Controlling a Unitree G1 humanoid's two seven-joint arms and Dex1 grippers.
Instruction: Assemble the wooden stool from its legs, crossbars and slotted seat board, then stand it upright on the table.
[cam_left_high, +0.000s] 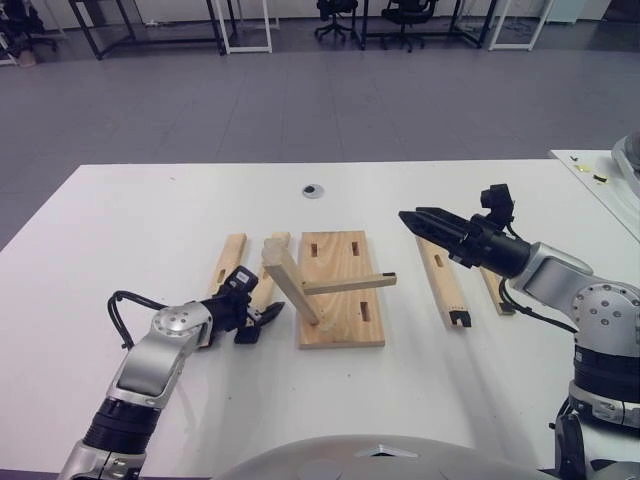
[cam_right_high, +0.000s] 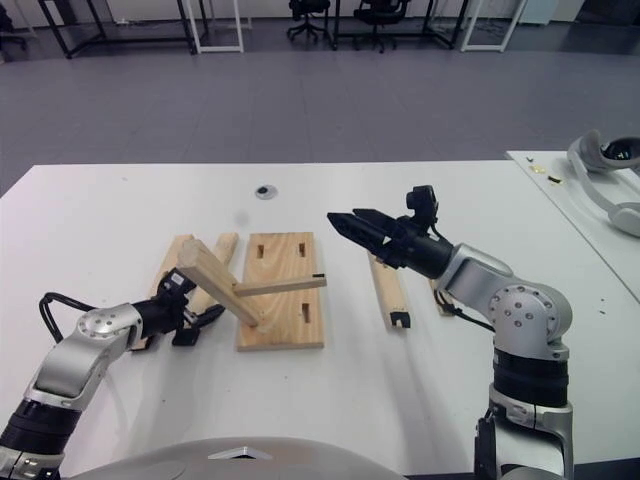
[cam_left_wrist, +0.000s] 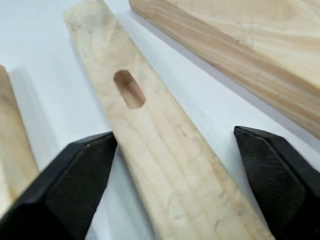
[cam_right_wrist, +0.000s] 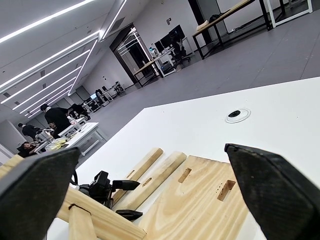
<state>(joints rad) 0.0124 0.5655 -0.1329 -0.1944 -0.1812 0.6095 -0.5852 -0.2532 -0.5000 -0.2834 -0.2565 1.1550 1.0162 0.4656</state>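
On the table (cam_left_high: 120, 220), just left of the seat board (cam_left_high: 335, 262), a loose leg (cam_left_wrist: 165, 150) is straddled across its width by the left gripper (cam_left_wrist: 175, 137), wide open, nothing clamped. The right gripper (cam_right_high: 343, 214), likewise open and empty, is held well apart.

left gripper (cam_left_wrist: 172, 142) fingers apart, straddling slotted leg (cam_left_wrist: 145, 115) | seat board (cam_left_wrist: 240, 45) just beside | another wooden piece (cam_left_wrist: 12, 150) opposite side

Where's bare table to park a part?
Bare: the strip between the board and the near edge of the table; the far band around the grommet; the far-left corner. Crowded: left of the board, left gripper straddling a leg; right of it, two bars by the right gripper.
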